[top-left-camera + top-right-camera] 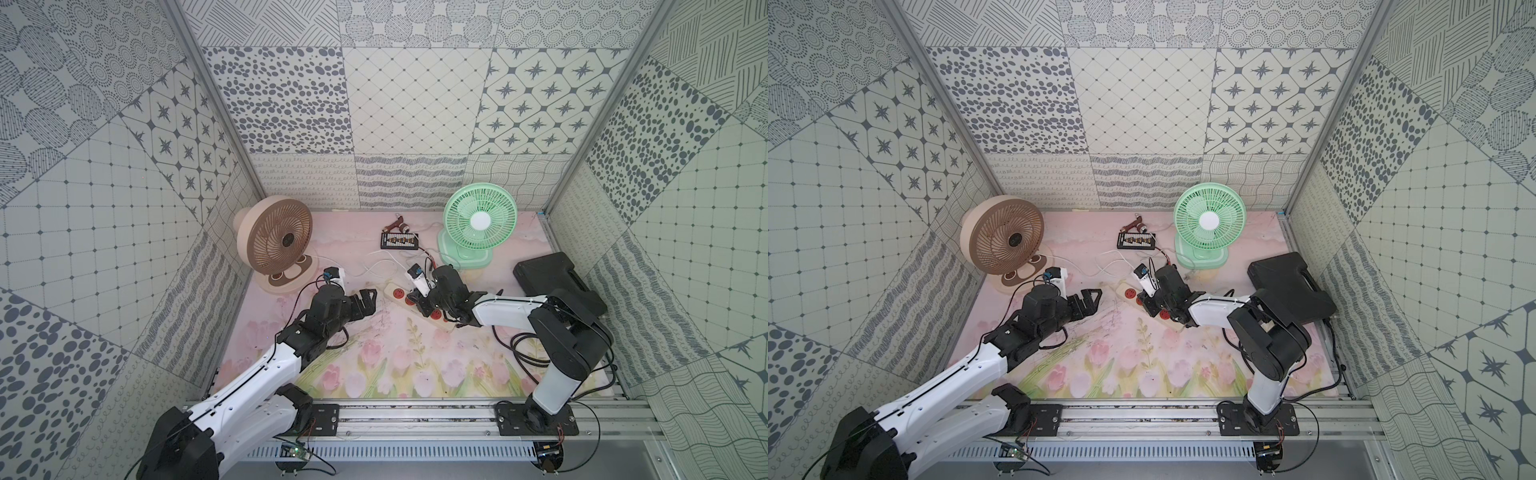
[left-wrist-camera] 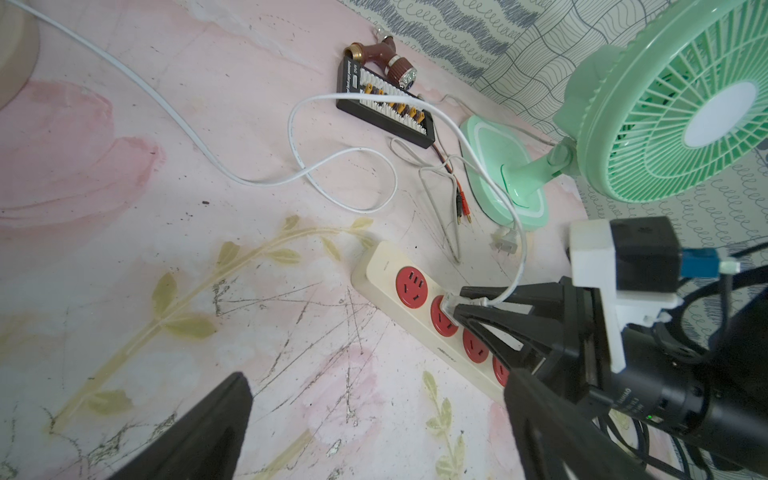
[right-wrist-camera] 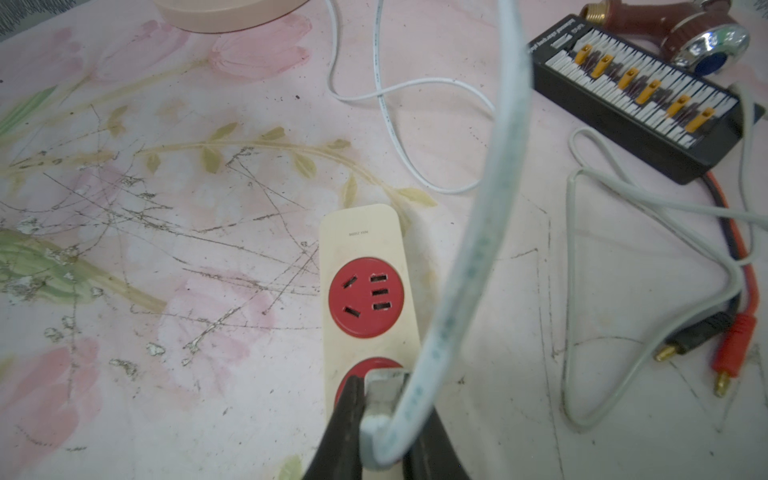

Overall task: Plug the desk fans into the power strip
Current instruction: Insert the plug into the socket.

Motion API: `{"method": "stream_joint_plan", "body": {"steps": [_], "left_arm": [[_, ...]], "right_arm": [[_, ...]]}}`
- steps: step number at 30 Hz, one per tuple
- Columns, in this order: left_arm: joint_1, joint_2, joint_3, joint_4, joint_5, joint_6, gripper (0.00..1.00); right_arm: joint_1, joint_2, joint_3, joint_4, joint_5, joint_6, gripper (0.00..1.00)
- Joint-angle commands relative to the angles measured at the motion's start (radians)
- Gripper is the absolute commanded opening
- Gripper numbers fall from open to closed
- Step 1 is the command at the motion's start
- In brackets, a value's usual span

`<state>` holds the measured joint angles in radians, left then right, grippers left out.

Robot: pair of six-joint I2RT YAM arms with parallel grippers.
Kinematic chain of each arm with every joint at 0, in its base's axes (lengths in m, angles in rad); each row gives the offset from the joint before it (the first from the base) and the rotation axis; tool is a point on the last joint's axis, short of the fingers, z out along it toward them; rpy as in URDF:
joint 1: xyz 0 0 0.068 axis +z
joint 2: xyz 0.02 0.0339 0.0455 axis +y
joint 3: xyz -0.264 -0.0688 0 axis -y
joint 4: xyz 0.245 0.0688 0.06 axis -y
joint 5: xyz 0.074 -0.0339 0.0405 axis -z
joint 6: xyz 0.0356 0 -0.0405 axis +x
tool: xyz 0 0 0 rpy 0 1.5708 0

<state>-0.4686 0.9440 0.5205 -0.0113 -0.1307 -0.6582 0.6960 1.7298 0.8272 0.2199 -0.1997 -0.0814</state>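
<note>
The cream power strip (image 1: 392,291) (image 1: 1125,291) (image 2: 380,262) (image 3: 361,237) lies mid-table, its end socket bare. My right gripper (image 1: 415,297) (image 1: 1144,299) (image 2: 455,309) (image 3: 382,399) is shut on a white plug (image 3: 384,392) (image 2: 449,301) that sits on the second red socket; its prongs are hidden. The plug's flat white cord (image 2: 187,129) (image 3: 490,232) runs back toward the beige desk fan (image 1: 276,245) (image 1: 1007,239) at the back left. My left gripper (image 1: 368,301) (image 1: 1092,301) (image 2: 376,399) hovers open and empty just left of the strip.
A green fan (image 1: 478,224) (image 1: 1208,220) (image 2: 685,108) stands back right, its grey-corded plug (image 2: 505,243) loose on the mat. A black board with clip leads (image 1: 398,241) (image 3: 636,99) and a brown tap fitting (image 1: 397,226) lie behind. A black case (image 1: 552,278) sits right.
</note>
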Motion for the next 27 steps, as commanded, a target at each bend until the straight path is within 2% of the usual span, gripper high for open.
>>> {"method": "stream_joint_plan", "body": {"steps": [1, 8, 18, 19, 23, 24, 27], "left_arm": [[0.003, -0.001, -0.005, 0.024, 0.0, 0.023, 0.99], [0.002, -0.001, -0.006, 0.026, 0.002, 0.022, 0.99], [0.002, -0.016, -0.01, 0.024, 0.004, 0.019, 0.99], [0.002, -0.019, -0.012, 0.025, 0.005, 0.019, 0.99], [0.002, -0.014, -0.011, 0.025, 0.012, 0.011, 0.99], [0.002, -0.013, -0.012, 0.028, 0.014, 0.008, 0.99], [0.002, -0.01, -0.013, 0.032, 0.023, 0.004, 1.0]], "right_arm": [[0.001, 0.022, -0.063, -0.21, -0.053, 0.056, 0.06], [0.001, -0.04, -0.03, -0.252, -0.04, 0.091, 0.31], [0.003, -0.254, -0.022, -0.323, -0.005, 0.172, 0.56], [0.003, -0.281, -0.035, -0.329, 0.003, 0.178, 0.61], [-0.003, -0.386, -0.105, -0.342, 0.016, 0.191, 0.92], [-0.008, -0.401, -0.123, -0.344, 0.008, 0.192, 0.96], [-0.022, -0.423, -0.169, -0.341, 0.041, 0.224, 0.97]]}}
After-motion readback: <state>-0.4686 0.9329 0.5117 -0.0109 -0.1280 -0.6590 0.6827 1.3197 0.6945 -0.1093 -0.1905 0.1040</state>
